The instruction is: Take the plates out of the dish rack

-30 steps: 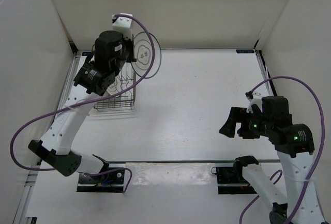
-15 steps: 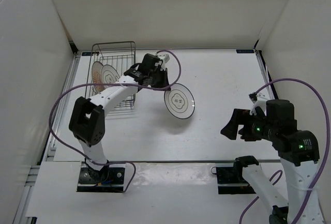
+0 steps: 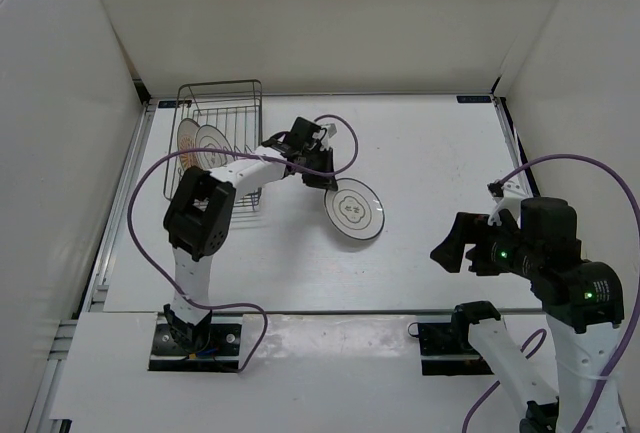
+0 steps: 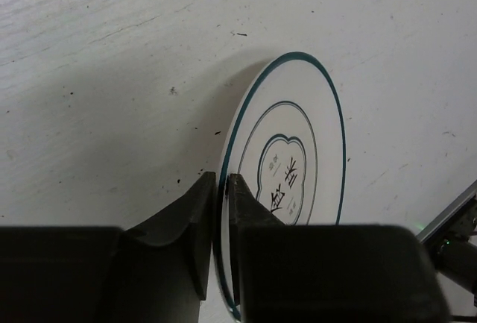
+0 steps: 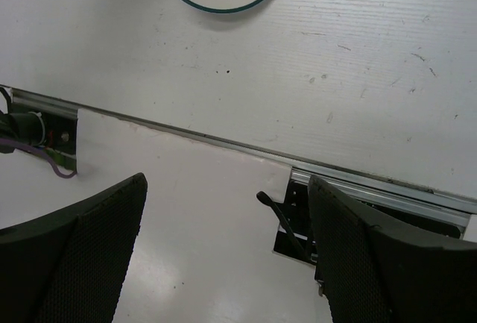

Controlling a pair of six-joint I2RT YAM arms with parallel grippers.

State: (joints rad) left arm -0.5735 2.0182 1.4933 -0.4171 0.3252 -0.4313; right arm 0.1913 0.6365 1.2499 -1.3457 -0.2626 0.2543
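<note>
Here, my left gripper (image 4: 221, 183) pinches the dark-rimmed plate (image 4: 298, 151), apart from the dish rack (image 3: 225, 113). Centre characters unreadable; right gripper (image 5: 226, 183) open.

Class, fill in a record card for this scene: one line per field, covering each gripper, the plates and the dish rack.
Left gripper: closed on the rim of the dark-rimmed plate
Plate position: out of the rack, tilted, over the table to the rack's right
Dish rack: far left of the table
Plates in rack: two, standing upright
Right gripper: open, holding nothing, apart from the plate
</note>
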